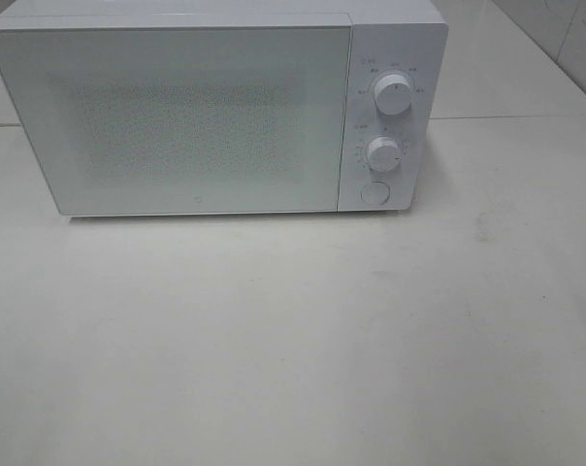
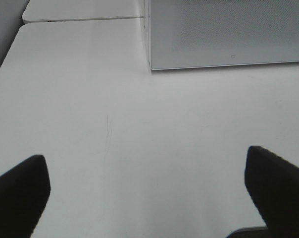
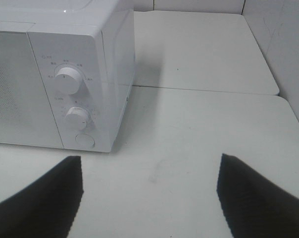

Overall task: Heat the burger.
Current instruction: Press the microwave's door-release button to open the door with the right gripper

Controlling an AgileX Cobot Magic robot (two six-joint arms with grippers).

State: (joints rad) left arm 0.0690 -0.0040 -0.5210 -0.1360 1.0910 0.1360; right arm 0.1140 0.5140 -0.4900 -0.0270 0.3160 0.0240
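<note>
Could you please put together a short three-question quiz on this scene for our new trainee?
1. True or false: the microwave has its door shut.
2. How many rotary knobs sit above the round button on its panel? A one; B two; C four.
3. Fill in: the left gripper and the right gripper are both ____, holding nothing.
Key: 1 true; 2 B; 3 open.
</note>
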